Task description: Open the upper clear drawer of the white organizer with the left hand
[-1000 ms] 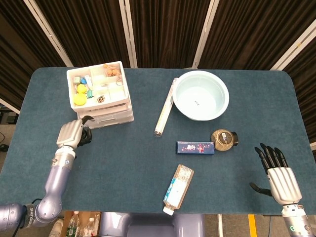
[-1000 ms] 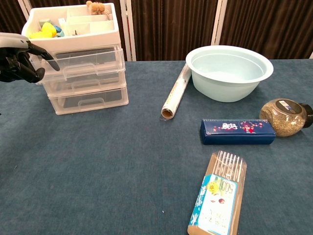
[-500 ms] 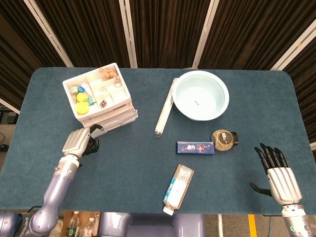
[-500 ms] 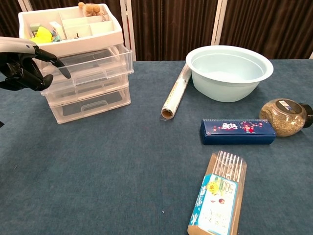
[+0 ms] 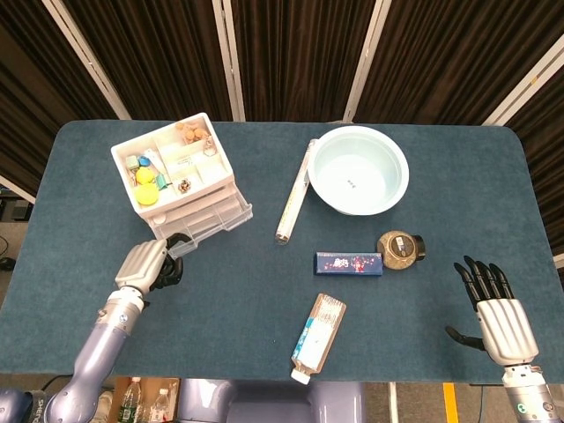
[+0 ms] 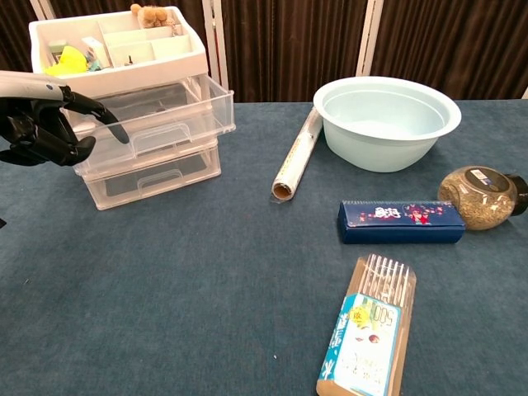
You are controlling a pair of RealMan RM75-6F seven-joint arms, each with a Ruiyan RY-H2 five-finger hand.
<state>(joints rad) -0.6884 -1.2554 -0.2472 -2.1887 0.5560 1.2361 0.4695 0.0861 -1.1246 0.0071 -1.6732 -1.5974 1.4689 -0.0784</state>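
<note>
The white organizer [image 5: 172,163] [image 6: 115,49] stands skewed at the table's left rear, its top tray full of small items. Its upper clear drawer [image 5: 216,216] [image 6: 165,115] juts out partway toward the front, over the drawers below. My left hand [image 5: 150,264] [image 6: 45,124] hooks its curled fingers on the drawer's front left corner, one finger lying along the front. My right hand [image 5: 493,304] hovers open with fingers spread near the table's front right edge, seen only in the head view.
A pale blue bowl [image 5: 359,169] [image 6: 388,120] sits at the rear centre-right, a foil roll [image 5: 295,189] [image 6: 297,157] beside it. A dark blue box [image 5: 349,263] [image 6: 402,221], a lying jar [image 5: 401,247] [image 6: 483,196] and a flat packet [image 5: 319,337] [image 6: 370,334] lie toward the front.
My left hand has drawn back toward the table's front, pulling the upper drawer out. The whole organizer has turned and shifted with the pull. The right hand has not moved.
</note>
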